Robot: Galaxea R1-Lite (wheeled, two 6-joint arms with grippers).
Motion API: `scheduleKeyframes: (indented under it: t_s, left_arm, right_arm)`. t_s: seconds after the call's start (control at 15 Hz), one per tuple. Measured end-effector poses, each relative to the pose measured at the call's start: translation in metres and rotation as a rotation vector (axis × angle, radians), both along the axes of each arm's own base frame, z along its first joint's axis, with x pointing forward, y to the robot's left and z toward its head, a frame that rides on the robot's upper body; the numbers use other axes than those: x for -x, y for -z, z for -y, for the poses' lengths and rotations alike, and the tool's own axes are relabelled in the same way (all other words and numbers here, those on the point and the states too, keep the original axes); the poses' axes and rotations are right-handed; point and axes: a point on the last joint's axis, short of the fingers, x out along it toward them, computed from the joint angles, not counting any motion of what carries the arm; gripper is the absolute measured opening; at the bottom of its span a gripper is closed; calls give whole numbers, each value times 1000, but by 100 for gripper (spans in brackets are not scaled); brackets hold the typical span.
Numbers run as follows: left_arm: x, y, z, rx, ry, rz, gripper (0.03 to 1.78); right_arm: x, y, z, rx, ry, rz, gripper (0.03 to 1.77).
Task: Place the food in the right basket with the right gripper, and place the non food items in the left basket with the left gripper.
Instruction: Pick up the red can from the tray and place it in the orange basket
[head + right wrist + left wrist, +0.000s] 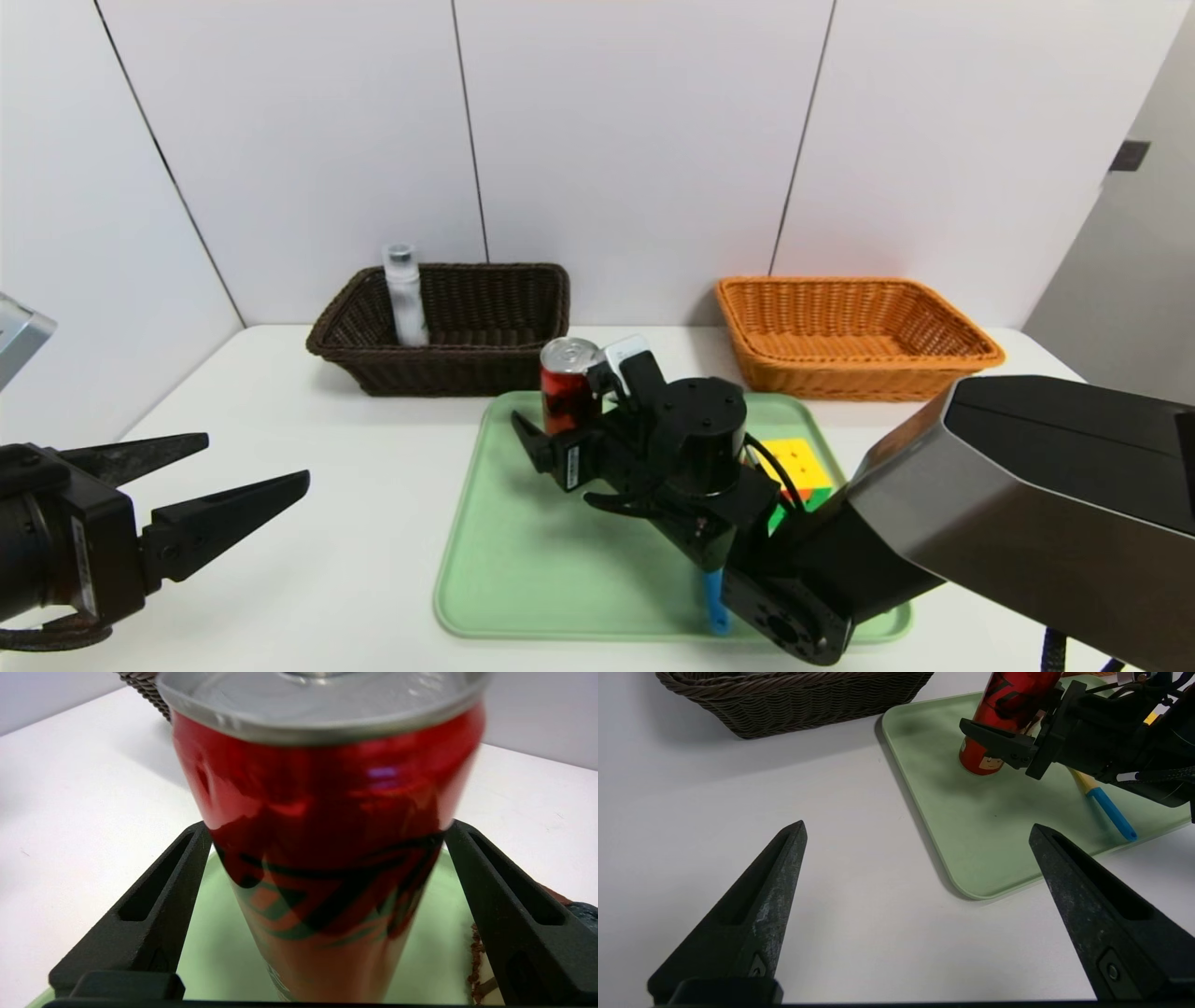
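Here the right gripper [322, 872] holds its wedge-shaped black jaws apart on either side of the glossy red can [566, 390] standing on the smooth green tray [523, 560], while the left gripper [920, 835] hovers, jaws apart, over the white counter [308, 485] near the dark woven basket [485, 359].

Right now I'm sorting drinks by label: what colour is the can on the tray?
The can is red with a silver top, clearest in the right wrist view.
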Motion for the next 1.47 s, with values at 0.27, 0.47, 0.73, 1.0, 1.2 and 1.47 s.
scheduleKeyframes:
  t_s: [0.27, 0.47, 0.73, 1.0, 1.2, 1.47]
  left_arm:
    - [-1, 0, 0, -1, 0, -3, 169]
    - [-1, 0, 0, -1, 0, -2, 169]
    - [0, 0, 0, -1, -1, 1, 169]
    - [0, 0, 0, -2, 0, 2, 169]
    - [0, -1, 0, -2, 0, 2, 169]
    - [-2, -10, 1, 0, 1, 3, 169]
  right_arm:
    - [-3, -4, -3, -15, 0, 14, 171]
    - [-4, -4, -2, -16, 2, 13, 154]
    - [-5, -2, -2, -16, 5, 12, 100]
    - [-5, -2, -2, -19, 3, 9, 99]
    - [0, -10, 0, -33, 2, -2, 98]
    - [13, -45, 14, -41, 17, -18, 98]
